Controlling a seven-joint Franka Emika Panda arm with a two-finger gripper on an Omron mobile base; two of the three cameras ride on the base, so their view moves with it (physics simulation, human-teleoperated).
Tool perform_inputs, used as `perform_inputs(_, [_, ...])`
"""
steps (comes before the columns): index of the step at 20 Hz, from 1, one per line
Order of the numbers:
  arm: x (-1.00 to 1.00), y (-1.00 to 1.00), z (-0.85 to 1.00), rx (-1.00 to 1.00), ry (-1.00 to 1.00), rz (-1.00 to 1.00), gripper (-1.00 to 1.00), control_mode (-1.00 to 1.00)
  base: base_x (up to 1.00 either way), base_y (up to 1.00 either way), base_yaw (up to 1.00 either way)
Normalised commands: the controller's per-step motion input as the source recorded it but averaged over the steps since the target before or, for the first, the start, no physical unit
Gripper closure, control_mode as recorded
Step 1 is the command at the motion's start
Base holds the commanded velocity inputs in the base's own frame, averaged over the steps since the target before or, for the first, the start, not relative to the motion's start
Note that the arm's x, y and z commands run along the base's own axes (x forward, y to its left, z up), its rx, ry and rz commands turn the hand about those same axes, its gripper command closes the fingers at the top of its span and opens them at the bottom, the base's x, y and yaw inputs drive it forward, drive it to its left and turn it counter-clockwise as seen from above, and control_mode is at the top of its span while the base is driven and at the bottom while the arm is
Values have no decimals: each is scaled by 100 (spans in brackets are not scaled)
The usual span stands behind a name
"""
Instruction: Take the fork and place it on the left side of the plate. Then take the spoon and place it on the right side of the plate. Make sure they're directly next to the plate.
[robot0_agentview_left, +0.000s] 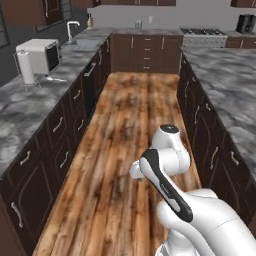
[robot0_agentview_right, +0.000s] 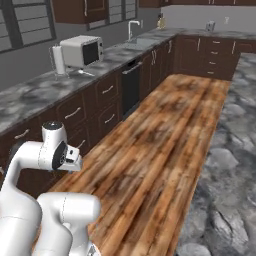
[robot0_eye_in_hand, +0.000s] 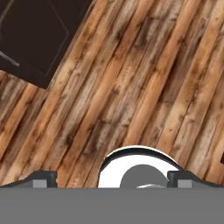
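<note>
**Kitchen aisle, arm over the floor: holdings at this moment**

1. Claw (robot0_eye_in_hand: 113, 180): jaws spread wide, with nothing between the two dark fingertips (robot0_eye_in_hand: 43, 178). It points down at bare floorboards. A dark cabinet front (robot0_eye_in_hand: 35, 39) fills the upper left corner of the hand view.
2. Wooden floor (robot0_agentview_left: 125, 125) (robot0_agentview_right: 165, 130): long brown planks running up the aisle between two runs of cabinets.
3. Left counter (robot0_agentview_left: 30, 105) (robot0_agentview_right: 35, 95): grey marbled top over dark brown drawers and doors (robot0_agentview_left: 60, 150) with pale handles.
4. Right counter (robot0_agentview_left: 225, 85) (robot0_agentview_right: 225, 190): the same grey marble, over dark cabinets.
5. Back cabinets (robot0_agentview_left: 145, 52): a dark drawer stack and doors closing off the far end of the aisle.
6. Dishwasher (robot0_agentview_left: 91, 85) (robot0_agentview_right: 131, 85): black front with a bar handle, built in under the left counter.
7. Microwave (robot0_agentview_left: 40, 55) (robot0_agentview_right: 82, 50): white box with a dark door, standing on the left counter.
8. Cooktop (robot0_agentview_left: 202, 32): grey, set into the far counter to the right.
9. Dark appliance (robot0_agentview_left: 245, 23): in the far right corner; too small to tell its kind.
10. Paper towel roll (robot0_agentview_left: 25, 67) (robot0_agentview_right: 58, 60): white and upright on a stand, just beside the microwave.
11. Faucet (robot0_agentview_left: 71, 29) (robot0_agentview_right: 132, 27): white and curved, over the sink farther along the left counter.
12. Bottle (robot0_agentview_left: 90, 21) (robot0_agentview_right: 160, 21): small and tan, on the far counter near the faucet.
13. Spoon: on the left counter, just in front of the microwave. Fork and plate: their whereabouts cannot be told from these views.
</note>
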Motion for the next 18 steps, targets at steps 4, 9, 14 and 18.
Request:
perform_inputs(4, [0,0,0,0,0,0,-100,100,94,20,-4])
perform_inputs(9, [0,0,0,0,0,0,-100,100,94,18,-2])
perform_inputs(14, [0,0,0,0,0,0,-100,100,94,8,0])
perform_inputs(18, [0,0,0,0,0,0,-100,100,94,1,0])
